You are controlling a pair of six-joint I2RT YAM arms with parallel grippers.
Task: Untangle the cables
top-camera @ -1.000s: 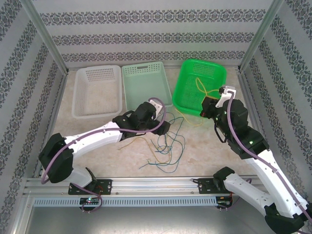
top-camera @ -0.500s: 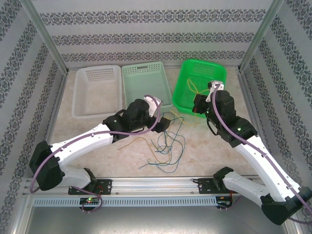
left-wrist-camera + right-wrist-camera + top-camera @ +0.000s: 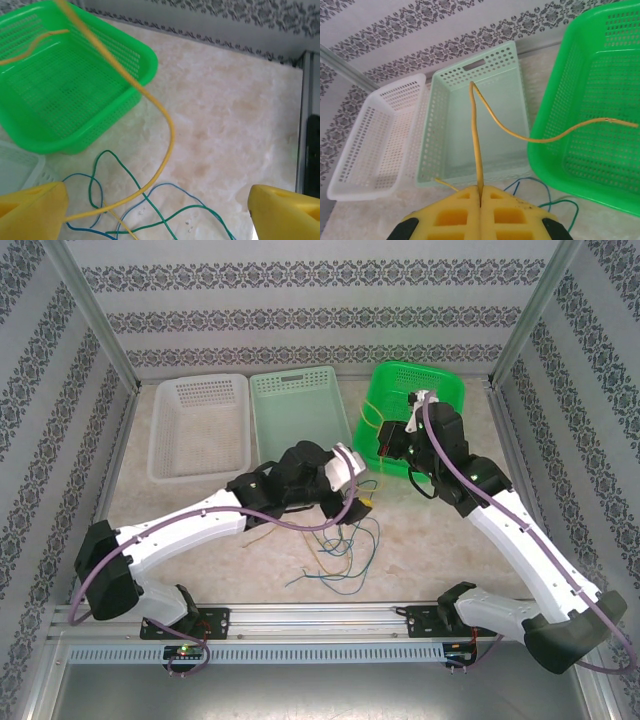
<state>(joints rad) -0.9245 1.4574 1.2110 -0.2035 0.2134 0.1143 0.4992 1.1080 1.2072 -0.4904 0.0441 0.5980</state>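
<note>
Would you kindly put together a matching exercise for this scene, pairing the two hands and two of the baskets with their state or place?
Things:
1. left hand
2. right hand
3. green basket
4. white basket

States or places:
A. shut on the yellow cable
B. open over the loose cables
C. left end of the basket row
D. right end of the basket row

Pairs: 1-B, 2-A, 3-D, 4-C
</note>
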